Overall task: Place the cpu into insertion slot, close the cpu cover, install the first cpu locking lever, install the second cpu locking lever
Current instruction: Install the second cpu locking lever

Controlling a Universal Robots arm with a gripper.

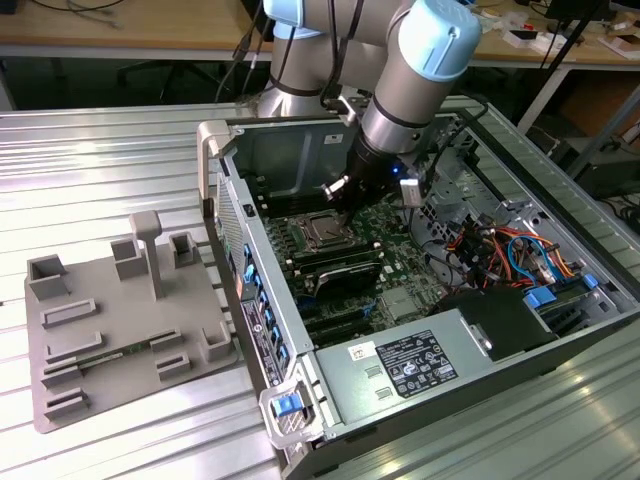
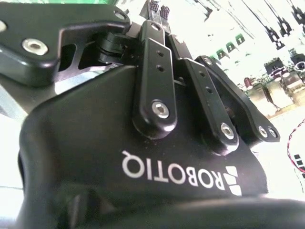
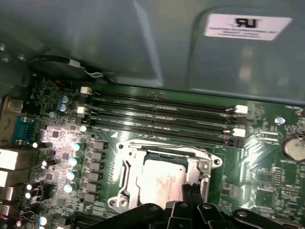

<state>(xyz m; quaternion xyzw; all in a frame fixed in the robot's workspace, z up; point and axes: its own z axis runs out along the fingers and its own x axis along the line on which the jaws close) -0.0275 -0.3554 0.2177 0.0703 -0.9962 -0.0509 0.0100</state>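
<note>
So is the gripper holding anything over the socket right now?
No: the gripper sits just above the cpu cover, and nothing shows between its fingertips.

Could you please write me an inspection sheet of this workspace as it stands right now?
Surface: ribbed metal table carrying an open computer case and a grey fixture tray.
Job's things: cpu lies in the socket on the motherboard; the cpu cover appears down around it, its frame edging the chip.
Clutter: nothing seen loose on the table; the tray's holders look mostly empty.
Grippers: gripper hangs inside the case just above the socket; its fingers sit together at the chip's edge.
Cables: red, blue and orange bundle at the exterior view's right inside the case.
Surroundings: wooden benches behind, with chair legs beneath.
</note>
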